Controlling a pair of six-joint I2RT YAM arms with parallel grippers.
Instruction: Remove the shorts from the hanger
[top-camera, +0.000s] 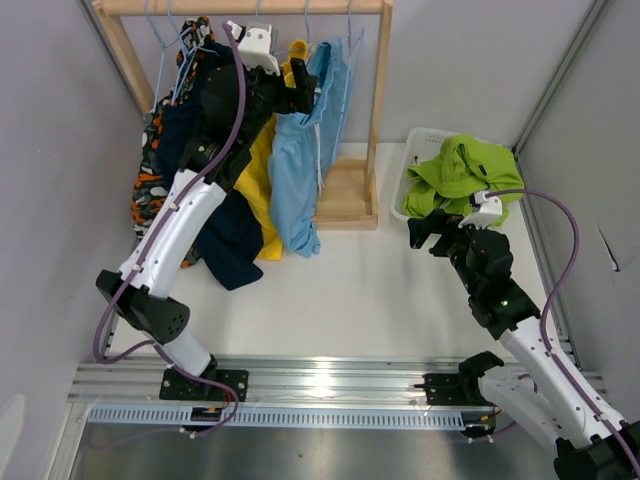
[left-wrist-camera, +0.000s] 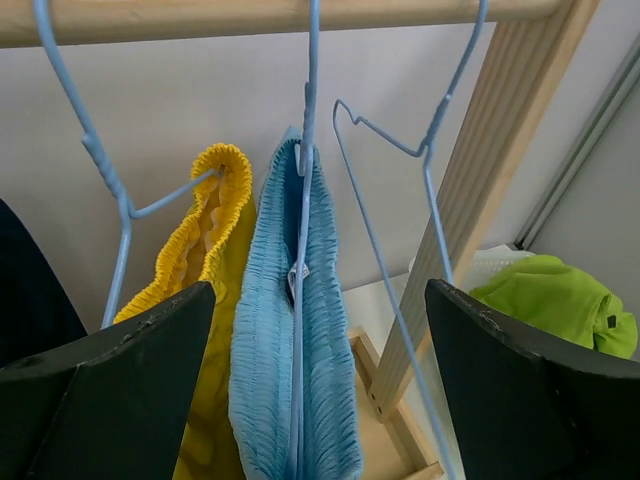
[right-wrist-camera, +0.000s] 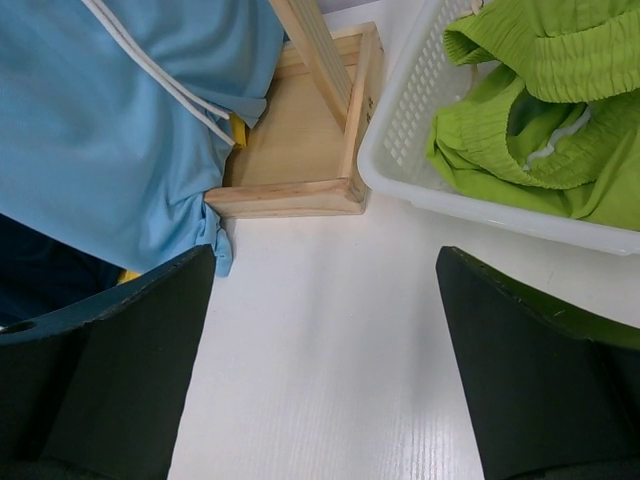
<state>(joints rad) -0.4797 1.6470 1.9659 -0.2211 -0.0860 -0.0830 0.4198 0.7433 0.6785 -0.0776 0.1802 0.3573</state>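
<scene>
The light blue shorts (top-camera: 298, 170) hang on a blue wire hanger (left-wrist-camera: 310, 120) from the wooden rail; their ribbed waistband (left-wrist-camera: 300, 330) lies between my left gripper's open jaws. My left gripper (top-camera: 305, 95) (left-wrist-camera: 318, 288) is raised at the rail, open, holding nothing. The yellow shorts (top-camera: 262, 170) (left-wrist-camera: 205, 260) hang just left, then the dark navy shorts (top-camera: 225, 245) and the camouflage shorts (top-camera: 150, 185). The lime green shorts (top-camera: 460, 175) (right-wrist-camera: 540, 110) lie in the white basket (top-camera: 405, 195). My right gripper (top-camera: 425, 232) (right-wrist-camera: 325, 255) is open and empty over the table.
An empty blue hanger (left-wrist-camera: 385, 140) hangs right of the light blue shorts, next to the rack's wooden post (top-camera: 376, 100). The rack's wooden base (right-wrist-camera: 300, 150) sits beside the basket's wall (right-wrist-camera: 410, 130). The light blue shorts' hem (right-wrist-camera: 110, 120) reaches the table.
</scene>
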